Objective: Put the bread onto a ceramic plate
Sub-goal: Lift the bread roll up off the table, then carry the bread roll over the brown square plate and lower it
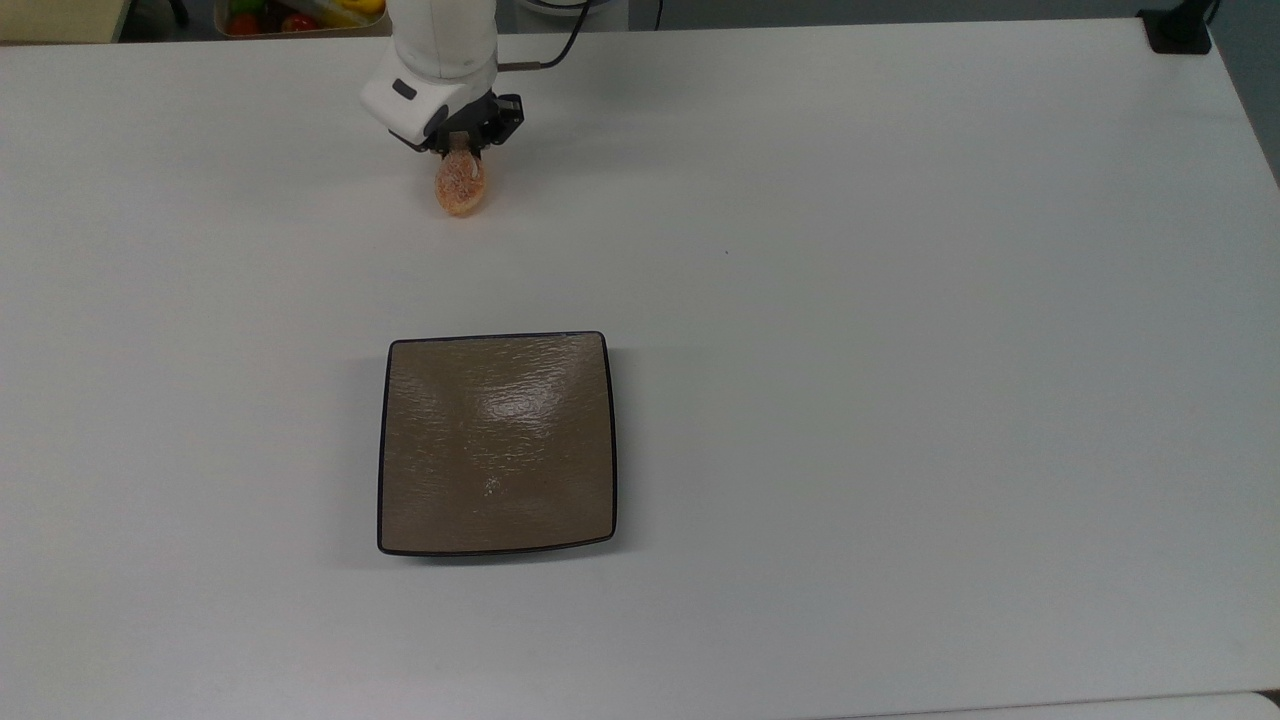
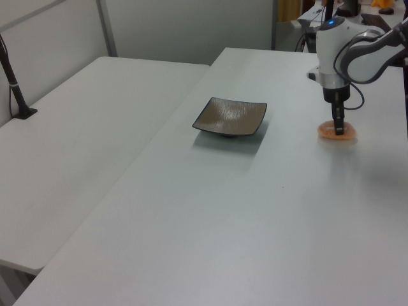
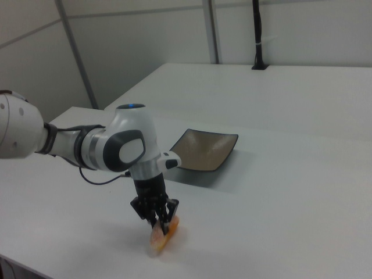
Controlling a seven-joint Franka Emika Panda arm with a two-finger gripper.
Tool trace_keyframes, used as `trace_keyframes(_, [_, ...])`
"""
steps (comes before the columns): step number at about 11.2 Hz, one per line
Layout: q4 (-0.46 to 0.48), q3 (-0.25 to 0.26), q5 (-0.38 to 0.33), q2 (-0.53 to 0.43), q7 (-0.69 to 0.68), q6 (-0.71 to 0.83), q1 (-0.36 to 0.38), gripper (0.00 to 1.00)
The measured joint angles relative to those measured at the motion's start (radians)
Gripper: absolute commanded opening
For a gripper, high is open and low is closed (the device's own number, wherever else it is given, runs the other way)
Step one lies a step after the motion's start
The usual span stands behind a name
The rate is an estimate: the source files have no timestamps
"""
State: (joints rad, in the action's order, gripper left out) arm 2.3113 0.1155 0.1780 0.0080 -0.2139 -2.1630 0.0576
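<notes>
- Bright, even room light from overhead washes the white table (image 1: 900,350) pale all over.
- A white glare patch sits on the ceramic plate (image 1: 497,443), well away from the gripper (image 1: 462,150).
- A soft shadow lies beside the plate in the left view and the right view.
- Only a faint shadow spreads under the gripper.
- The right view looks softer and hazier.

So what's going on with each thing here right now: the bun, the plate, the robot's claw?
Bread: gripped at one end, tilted, its other end looks close to or touching the table.
Ceramic plate: bare, flat on the table, well apart from the bread.
Gripper: jaws shut on the bread.
Table: carries the plate.
</notes>
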Motion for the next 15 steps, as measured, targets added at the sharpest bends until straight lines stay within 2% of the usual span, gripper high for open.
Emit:
trace_keyframes(2, [-0.097,0.0,-0.026,-0.001,0.001,0.095,0.001,0.28])
trace_keyframes(4, [-0.237,0.0,-0.098,0.018,0.0,0.181,0.001,0.3])
trace_keyframes(8, [-0.544,-0.001,-0.211,0.188,0.0,0.224,0.002,0.33])
trace_keyframes(9, [-0.629,-0.003,-0.236,0.257,-0.005,0.222,0.002,0.37])
trace_keyframes(12, [-0.755,-0.005,-0.363,0.386,-0.089,0.086,0.003,0.38])
trace_keyframes(15, [-0.78,-0.013,-0.394,0.473,-0.155,-0.107,0.003,0.38])
